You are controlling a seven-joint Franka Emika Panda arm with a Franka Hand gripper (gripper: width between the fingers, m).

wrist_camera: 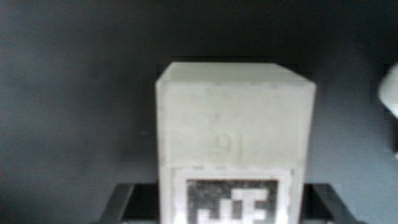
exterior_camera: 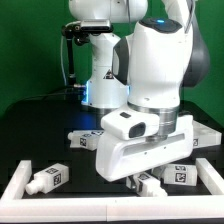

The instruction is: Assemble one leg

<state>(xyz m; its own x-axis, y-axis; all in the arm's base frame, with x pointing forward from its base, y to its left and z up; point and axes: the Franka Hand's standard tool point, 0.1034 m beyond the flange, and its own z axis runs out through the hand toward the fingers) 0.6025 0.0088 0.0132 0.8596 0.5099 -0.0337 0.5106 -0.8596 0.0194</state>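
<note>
Wrist view, gripper [exterior_camera: 140,184]: dark fingers [wrist_camera: 137,201] flank the tagged end of the leg [wrist_camera: 237,115] with no gap I can make out; the picture is too blurred to tell whether they press it or only bracket it
Leg's place: centred under the hand, with its white block running away from the camera over the black table [wrist_camera: 71,80] and its tag nearest the lens; in the exterior view a tagged white piece [exterior_camera: 172,178] lies on the table right at the fingertips, likely the same leg
Arm pose: wrist low, hand pointing down at the table, with the bulky white forearm [exterior_camera: 160,60] arched above it and hiding much of the scene behind
Other parts: a second leg [exterior_camera: 48,178] lies well apart toward the exterior view's left and a third leg [exterior_camera: 84,140] lies farther back; a white border [exterior_camera: 15,190] edges the table
Done: by my reading, only the approach to the leg, and perhaps the grip
Left: lifting the leg, carrying it to the part that receives it, seating the stub and twisting it home; no leg is seen joined to anything
</note>
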